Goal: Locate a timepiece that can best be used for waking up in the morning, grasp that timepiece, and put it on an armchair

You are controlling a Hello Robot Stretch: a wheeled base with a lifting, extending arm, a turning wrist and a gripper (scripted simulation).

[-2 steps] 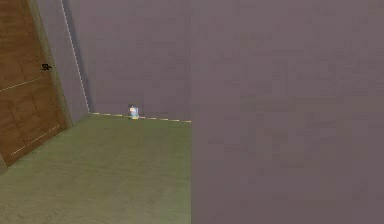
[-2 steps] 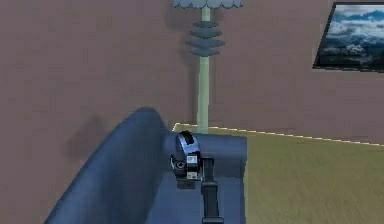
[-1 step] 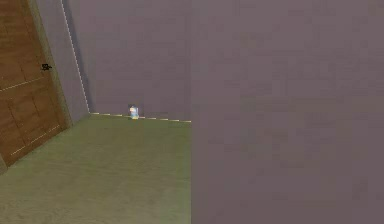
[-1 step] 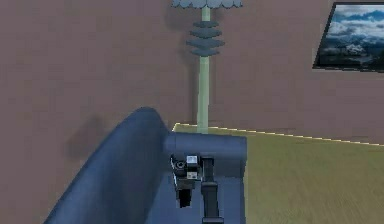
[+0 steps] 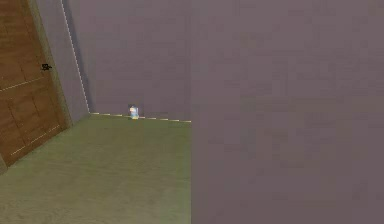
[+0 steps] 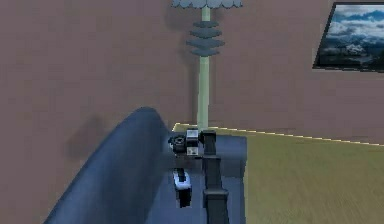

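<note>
**Operator:** Status of the gripper (image 6: 180, 160)?

**Technician:** It sits at the end of the arm (image 6: 213, 190), above the armchair (image 6: 105, 175) seat. Its degree of opening cannot be told. The blue upholstery lies directly behind its far end, so whether it holds anything cannot be told either.

**Operator:** Location of the timepiece?

**Technician:** Not confirmed. A small white-and-dark shape (image 6: 181, 180) sits at the gripper's far end, over the armchair seat. It may be the timepiece or part of the tool. Judged step: placement on the armchair.

**Operator:** Procedure for doing it well?

**Technician:** Bring the load low over the middle of the armchair seat before setting it down. Keep it away from the rounded back and the seat's outer edge, so it settles flat and cannot roll to the floor (image 6: 310, 180). Then draw the arm back straight, without sweeping sideways.

**Operator:** Clearances?

**Technician:** The floor lamp (image 6: 203, 80) stands just behind the armchair, close beyond the gripper, so further extension risks contact. A framed picture (image 6: 352, 35) hangs high on the wall, well apart from the armchair, and is no obstruction. Open floor borders the armchair on the arm side view's right. Ahead of the base, bare floor runs to a wall beside a wooden door (image 5: 25, 90). A small pale object (image 5: 133, 112) at that wall's foot is too small to identify
</note>
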